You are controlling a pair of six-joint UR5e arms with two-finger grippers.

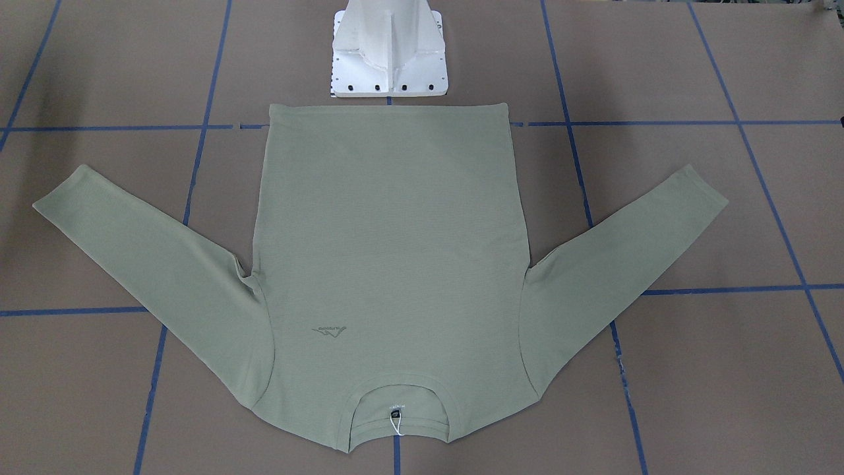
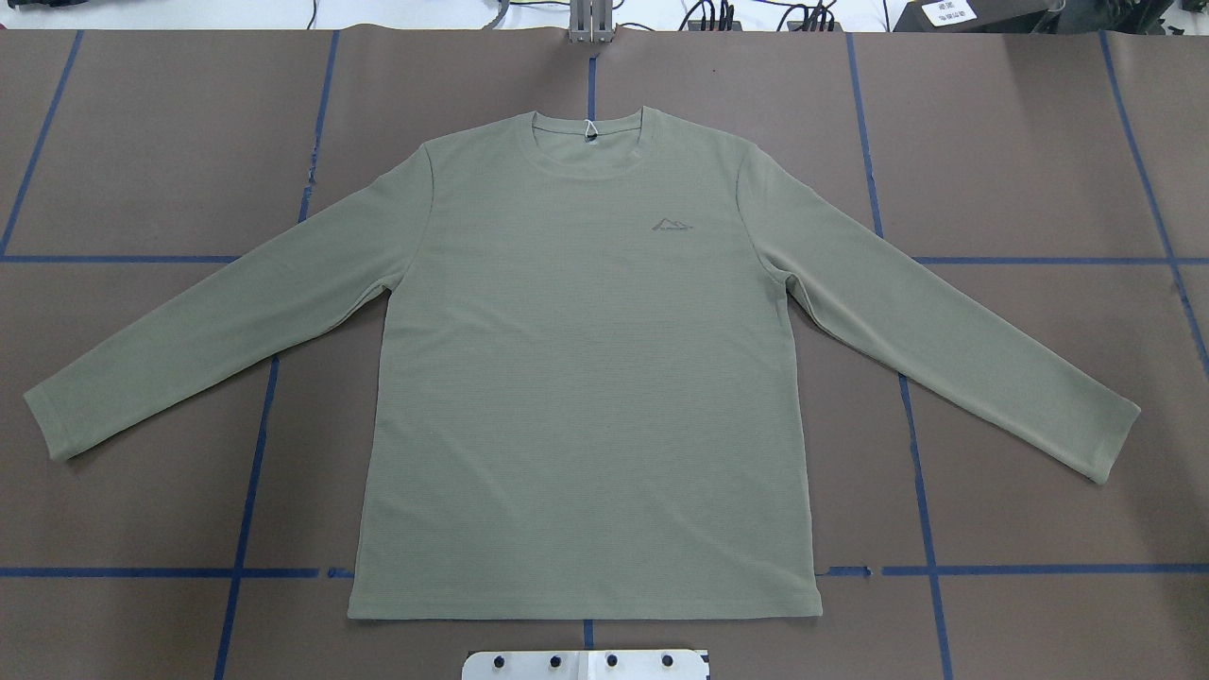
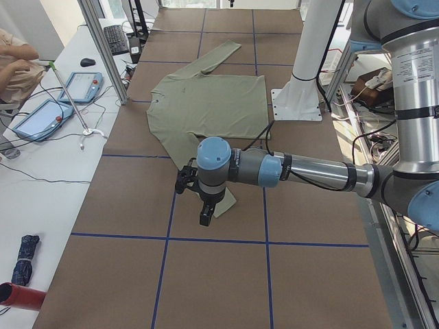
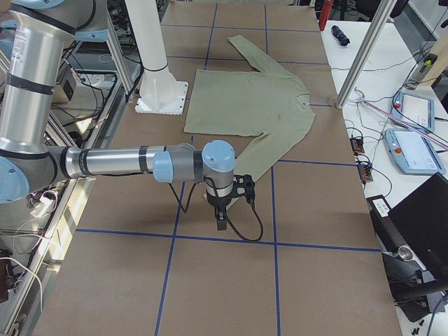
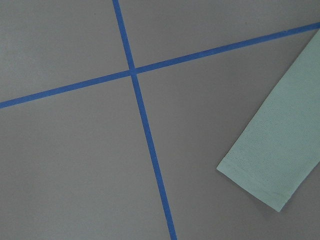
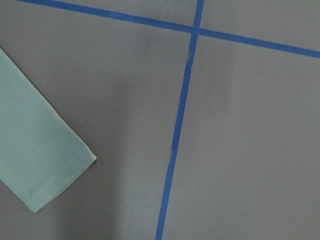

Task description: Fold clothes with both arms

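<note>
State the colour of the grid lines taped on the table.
Blue; the grid lines show best in the overhead exterior view.

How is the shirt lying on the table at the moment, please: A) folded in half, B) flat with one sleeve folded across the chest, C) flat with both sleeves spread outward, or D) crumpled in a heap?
C: the shirt lies flat on the table, logo up, its sleeves angled out to either side, nothing folded yet.

The left arm (image 3: 315, 175) and the right arm (image 4: 112, 162) are made of silver tubes and grey joints capped in light blue. A black cable (image 4: 245, 227) is looped under the right wrist, and the white pedestal (image 1: 389, 59) is edged with dark screws.
</note>
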